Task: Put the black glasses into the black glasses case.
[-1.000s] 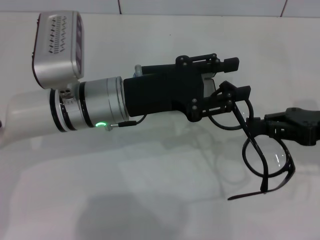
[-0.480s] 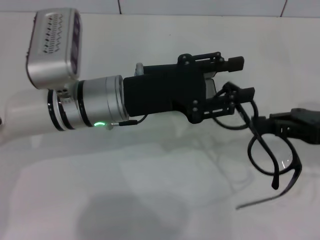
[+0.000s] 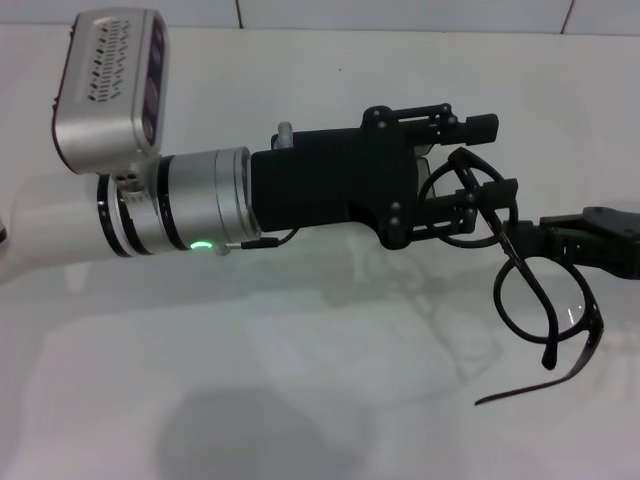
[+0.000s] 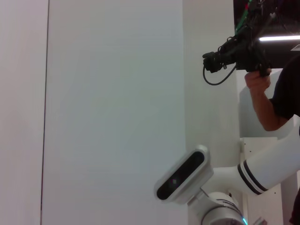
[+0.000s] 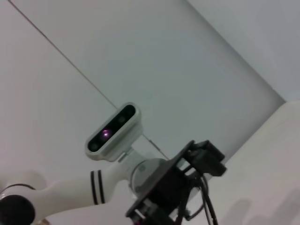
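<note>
At centre-right of the head view, the black glasses are held aloft by the right gripper, jaws closed on the frame. The left gripper, jaws parted around one temple, is nearer. Lenses hang downward; no case is seen.

A glossy white tabletop fills the head view, meeting a white tiled wall with thin dark joints along its far edge. In the left wrist view, a plain white panelled wall has a bright strip light overhead.
</note>
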You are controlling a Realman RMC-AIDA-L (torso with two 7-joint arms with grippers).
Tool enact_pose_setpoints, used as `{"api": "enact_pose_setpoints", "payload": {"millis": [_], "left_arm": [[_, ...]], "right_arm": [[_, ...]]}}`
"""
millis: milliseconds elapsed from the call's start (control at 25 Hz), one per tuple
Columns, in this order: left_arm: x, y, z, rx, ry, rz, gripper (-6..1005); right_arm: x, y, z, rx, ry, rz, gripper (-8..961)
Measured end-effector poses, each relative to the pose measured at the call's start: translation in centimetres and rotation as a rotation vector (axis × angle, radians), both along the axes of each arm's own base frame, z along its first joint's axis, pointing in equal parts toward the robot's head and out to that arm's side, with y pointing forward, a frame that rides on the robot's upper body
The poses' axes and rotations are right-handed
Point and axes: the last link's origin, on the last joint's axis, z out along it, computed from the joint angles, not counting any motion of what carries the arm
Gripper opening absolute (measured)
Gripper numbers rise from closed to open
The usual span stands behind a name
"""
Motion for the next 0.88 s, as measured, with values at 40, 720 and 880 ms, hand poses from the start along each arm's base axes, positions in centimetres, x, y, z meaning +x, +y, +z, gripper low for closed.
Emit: {"api": "enact_pose_setpoints", "payload": {"millis": [40,720,880], "left_arm": [[0.0,0.0,0.0,-0.001,0.001,0.0,581],[-0.1,0.0,0.6,0.013,-0.043,0.016,575],[-0.8,0.2,1.0,0.042,-0.044,0.046,575]], "right_arm": [[-0.1,-0.1,0.0,-0.006,0.005,0.006,65],[2.1,0.2,2.0,0.144,0.028,-0.097,63],[2.9,0.1,4.1,0.268,0.109,-0.125,63]]}}
